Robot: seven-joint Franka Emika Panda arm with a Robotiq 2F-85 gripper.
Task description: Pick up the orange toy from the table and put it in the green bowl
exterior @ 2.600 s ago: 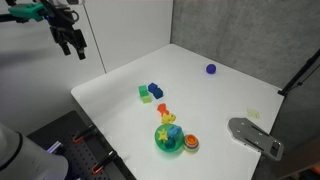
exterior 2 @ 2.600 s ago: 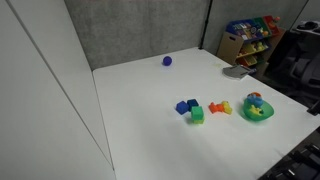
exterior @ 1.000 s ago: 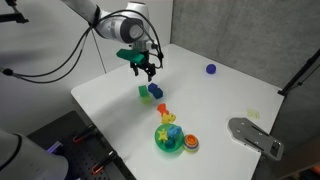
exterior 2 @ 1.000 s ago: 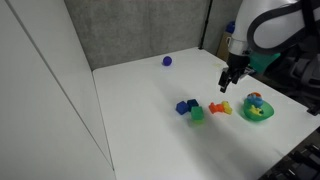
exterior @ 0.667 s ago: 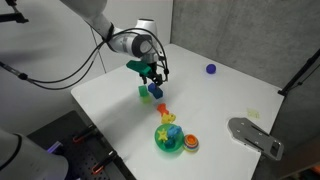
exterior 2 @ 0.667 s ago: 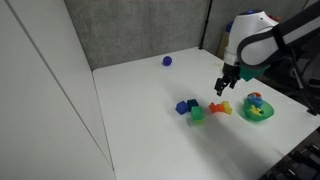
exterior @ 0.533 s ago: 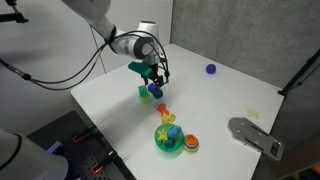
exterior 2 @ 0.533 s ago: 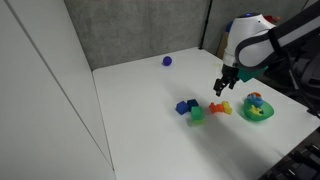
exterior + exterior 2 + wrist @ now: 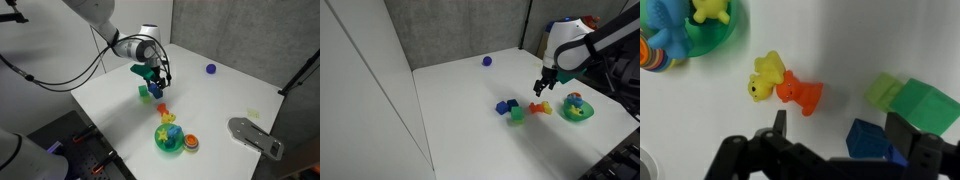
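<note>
The orange toy (image 9: 800, 93) lies on the white table, touching a small yellow piece (image 9: 765, 76). It shows in both exterior views (image 9: 163, 108) (image 9: 536, 107). The green bowl (image 9: 728, 38) sits past it with a blue and a yellow toy inside, and shows in both exterior views (image 9: 168, 140) (image 9: 578, 111). My gripper (image 9: 843, 135) is open and empty. It hovers well above the blue block (image 9: 870, 140), just beside the orange toy, and shows in both exterior views (image 9: 155, 87) (image 9: 540, 91).
A green block (image 9: 915, 100) (image 9: 144, 93) (image 9: 516, 114) lies next to the blue block (image 9: 502, 106). A red-orange disc (image 9: 190, 143) sits by the bowl. A purple ball (image 9: 211, 69) (image 9: 487, 60) lies far back. A grey object (image 9: 255, 135) lies at the table edge.
The arm has swung in from off the table and come down over the blocks. In the last half second the gripper sank slightly toward the toys.
</note>
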